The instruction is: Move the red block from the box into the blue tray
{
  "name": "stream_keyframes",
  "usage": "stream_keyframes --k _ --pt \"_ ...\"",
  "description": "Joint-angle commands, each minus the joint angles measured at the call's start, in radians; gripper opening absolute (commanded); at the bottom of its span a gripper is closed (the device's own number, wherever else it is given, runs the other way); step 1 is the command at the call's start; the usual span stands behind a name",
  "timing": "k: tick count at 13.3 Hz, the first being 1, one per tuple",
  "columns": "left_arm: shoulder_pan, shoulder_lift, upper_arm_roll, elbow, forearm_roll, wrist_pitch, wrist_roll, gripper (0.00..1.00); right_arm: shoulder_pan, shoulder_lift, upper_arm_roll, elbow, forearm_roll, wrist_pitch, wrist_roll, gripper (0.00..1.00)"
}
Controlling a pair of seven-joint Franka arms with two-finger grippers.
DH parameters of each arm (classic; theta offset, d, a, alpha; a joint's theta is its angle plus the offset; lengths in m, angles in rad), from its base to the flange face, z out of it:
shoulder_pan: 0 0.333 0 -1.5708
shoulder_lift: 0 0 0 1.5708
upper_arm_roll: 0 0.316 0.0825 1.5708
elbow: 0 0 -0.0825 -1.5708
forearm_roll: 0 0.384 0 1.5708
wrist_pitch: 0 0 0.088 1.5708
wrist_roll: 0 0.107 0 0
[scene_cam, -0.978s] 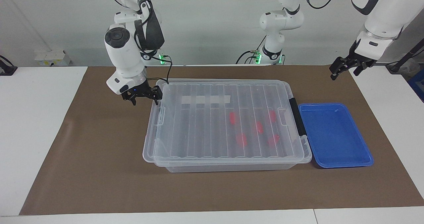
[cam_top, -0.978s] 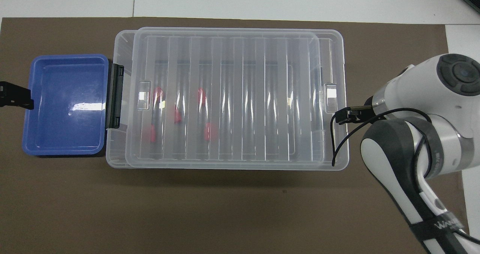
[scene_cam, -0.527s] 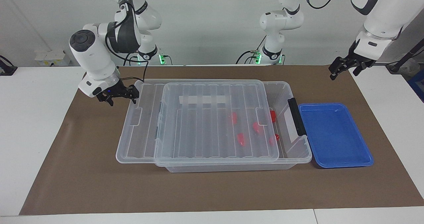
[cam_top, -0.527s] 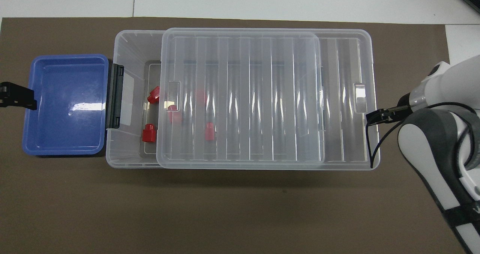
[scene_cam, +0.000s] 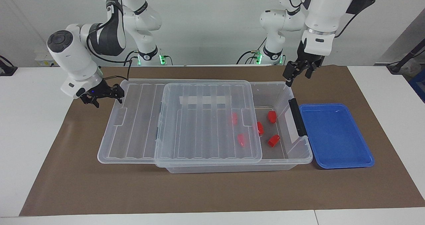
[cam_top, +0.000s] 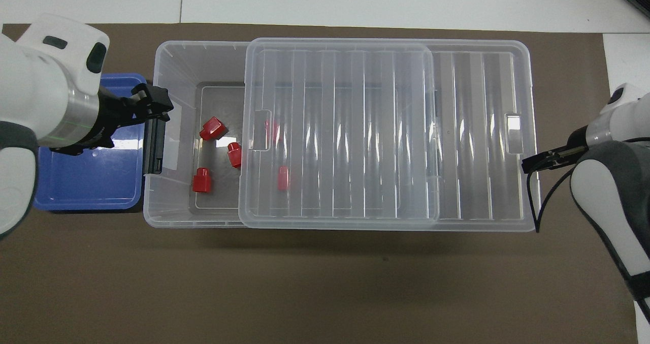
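Red block (scene_cam: 273, 140) lies uncovered in the box (scene_cam: 300, 153), lid (scene_cam: 186, 125) slid aside at the released right pincer (scene_cam: 105, 95); next, the released left pincer (scene_cam: 297, 72) (over the box's twelve-o'clock rim in the facing view) should descend and grasp it.

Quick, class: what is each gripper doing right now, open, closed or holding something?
Left gripper: open, empty, over the box.
Right gripper: open, at the lid edge.

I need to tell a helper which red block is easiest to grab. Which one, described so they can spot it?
Find the clear box, its lid slid toward the right arm's end. Three red blocks lie uncovered near the black handle. Take the red block farthest from the robots, alone near the box's wall.
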Motion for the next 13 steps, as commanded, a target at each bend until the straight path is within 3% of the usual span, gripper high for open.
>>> stream_keyframes --k 1,4,8,11,13 --pt "-0.088 -0.025 0.022 -0.170 -0.021 0.147 -0.113 1.00 -0.038 -0.017 0.007 -0.025 -0.008 0.030 -0.065 1.00" --pt "-0.099 0.036 0.021 -0.253 0.008 0.262 -0.118 1.00 -0.063 -0.017 0.005 -0.025 -0.012 0.033 -0.080 1.00" --pt "-0.085 0.144 0.022 -0.251 0.062 0.382 -0.114 1.00 -0.063 -0.015 0.007 -0.019 -0.029 0.028 -0.077 1.00" --pt "-0.105 0.278 0.021 -0.245 0.163 0.465 -0.115 1.00 -0.060 -0.015 0.007 -0.015 -0.029 0.021 -0.071 1.00" --pt "-0.099 0.308 0.021 -0.253 0.166 0.509 -0.117 1.00 -0.066 -0.015 0.005 -0.016 -0.031 0.022 -0.071 1.00"
